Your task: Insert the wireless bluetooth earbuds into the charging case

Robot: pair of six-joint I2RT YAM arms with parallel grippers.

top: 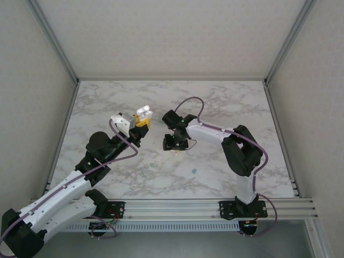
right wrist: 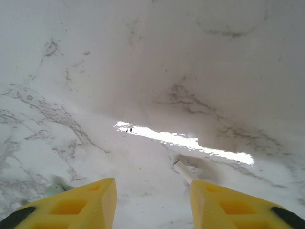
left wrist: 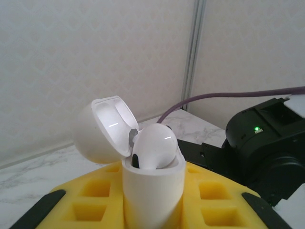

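My left gripper (top: 141, 121) is raised above the table and shut on the white charging case (top: 144, 113). In the left wrist view the case (left wrist: 152, 191) stands upright between the yellow fingers (left wrist: 90, 195), its lid (left wrist: 102, 126) swung open to the left. One white earbud (left wrist: 155, 145) sits in it. My right gripper (top: 175, 146) points down at the marble. Its jaws (right wrist: 152, 191) are open just above the table. A white earbud (right wrist: 183, 170) lies by the right finger (right wrist: 238, 205), its body hidden behind it. A pale green bud (right wrist: 56, 187) peeks out beside the left finger.
Two more tiny buds lie on the marble table (top: 226, 102) nearer the arm bases, a pale green one (top: 152, 164) and a teal one (top: 194, 171). Grey walls and aluminium posts enclose the table on three sides.
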